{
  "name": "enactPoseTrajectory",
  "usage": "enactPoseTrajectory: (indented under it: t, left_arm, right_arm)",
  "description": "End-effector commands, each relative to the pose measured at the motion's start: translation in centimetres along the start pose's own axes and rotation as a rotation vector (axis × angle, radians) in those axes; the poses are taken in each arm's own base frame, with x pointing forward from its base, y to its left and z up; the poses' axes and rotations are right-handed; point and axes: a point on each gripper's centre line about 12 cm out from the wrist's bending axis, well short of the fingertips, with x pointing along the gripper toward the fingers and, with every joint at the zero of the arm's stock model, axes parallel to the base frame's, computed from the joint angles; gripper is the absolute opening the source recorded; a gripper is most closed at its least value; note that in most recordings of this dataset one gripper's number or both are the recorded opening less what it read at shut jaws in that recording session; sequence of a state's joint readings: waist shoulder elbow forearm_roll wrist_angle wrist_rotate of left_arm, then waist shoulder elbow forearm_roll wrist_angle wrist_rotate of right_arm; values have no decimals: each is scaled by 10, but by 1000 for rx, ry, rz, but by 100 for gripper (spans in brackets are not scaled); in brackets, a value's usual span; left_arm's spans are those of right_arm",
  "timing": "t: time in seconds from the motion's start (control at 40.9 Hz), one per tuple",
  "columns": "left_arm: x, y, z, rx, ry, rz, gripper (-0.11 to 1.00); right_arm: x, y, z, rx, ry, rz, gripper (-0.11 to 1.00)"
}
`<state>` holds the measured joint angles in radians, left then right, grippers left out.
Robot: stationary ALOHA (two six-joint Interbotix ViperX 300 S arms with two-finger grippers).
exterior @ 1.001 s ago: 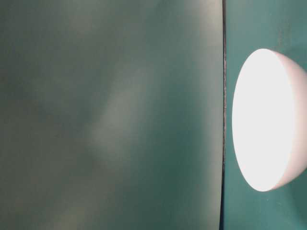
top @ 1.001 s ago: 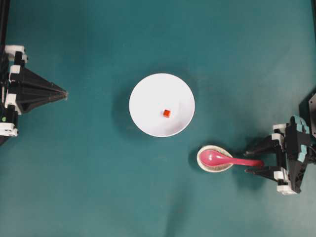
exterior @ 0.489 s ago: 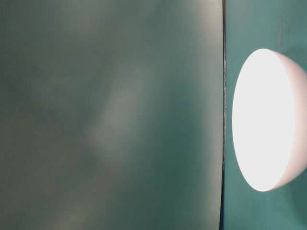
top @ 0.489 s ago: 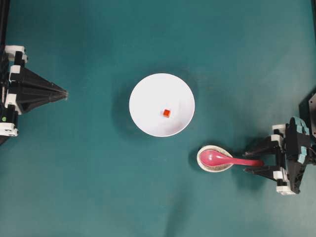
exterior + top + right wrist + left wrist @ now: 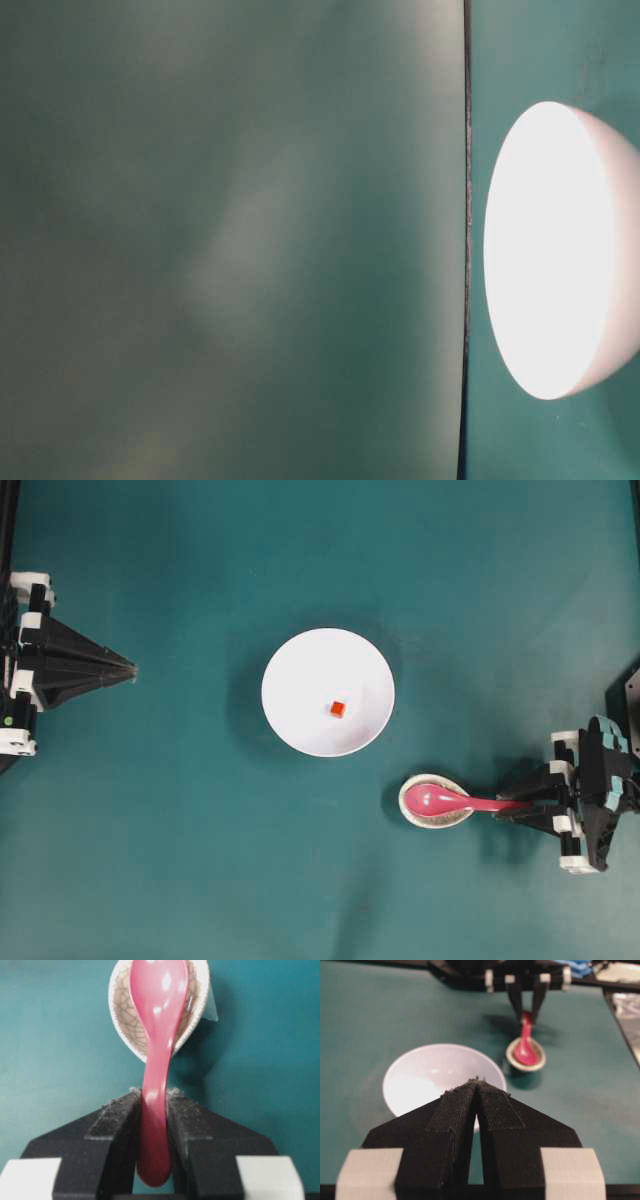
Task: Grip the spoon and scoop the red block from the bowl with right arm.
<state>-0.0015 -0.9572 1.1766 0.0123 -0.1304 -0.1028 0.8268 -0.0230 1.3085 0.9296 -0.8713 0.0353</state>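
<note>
The pink spoon (image 5: 465,803) lies with its scoop in a small speckled dish (image 5: 437,824) and its handle pointing right. My right gripper (image 5: 508,808) is shut on that handle. In the right wrist view both pads press the sides of the spoon (image 5: 155,1035), with the right gripper (image 5: 154,1094) low on the handle. The red block (image 5: 337,709) sits inside the white bowl (image 5: 285,655), up and left of the spoon. My left gripper (image 5: 133,668) rests shut at the far left, empty. Its tips (image 5: 477,1080) point toward the bowl (image 5: 430,1075).
The speckled dish (image 5: 122,1010) stands just below and right of the bowl on the teal table. The table-level view shows only the bowl's white side (image 5: 560,250) and a blurred green surface. Black framing runs along the table's left and right edges.
My right gripper's fingers have closed from wide open onto the spoon handle. The spoon, bowl, block and left arm have not moved.
</note>
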Motion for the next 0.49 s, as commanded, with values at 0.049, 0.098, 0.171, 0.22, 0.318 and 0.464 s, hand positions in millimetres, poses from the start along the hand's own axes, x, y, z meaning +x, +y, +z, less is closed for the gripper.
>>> enactPoseTrajectory:
  t: [0.049,0.098,0.171,0.22,0.318,0.464]
  left_arm:
    - [2,-1,6,3,-14,-3,0]
    - [2,-1,6,3,-14,-1,0]
    - [2,-1,6,3,-14,-1,0]
    - [2,-1,6,3,-14,-1,0]
    - [2,-1,5,3,-12,-1,0]
    - [2,-1,6,3,-14,-1,0]
  right_arm:
    - [-1,4,5,8,-22,17,23]
    - [-2,4,6,10,-26,19,23]
    - [-2,5,7,13,-31,25,23]
    - [-3,6,9,19,-35,28,23]
    - [-6,6,12,33,-44,40,23]
    - [-13,9,23,72,-77,70,23]
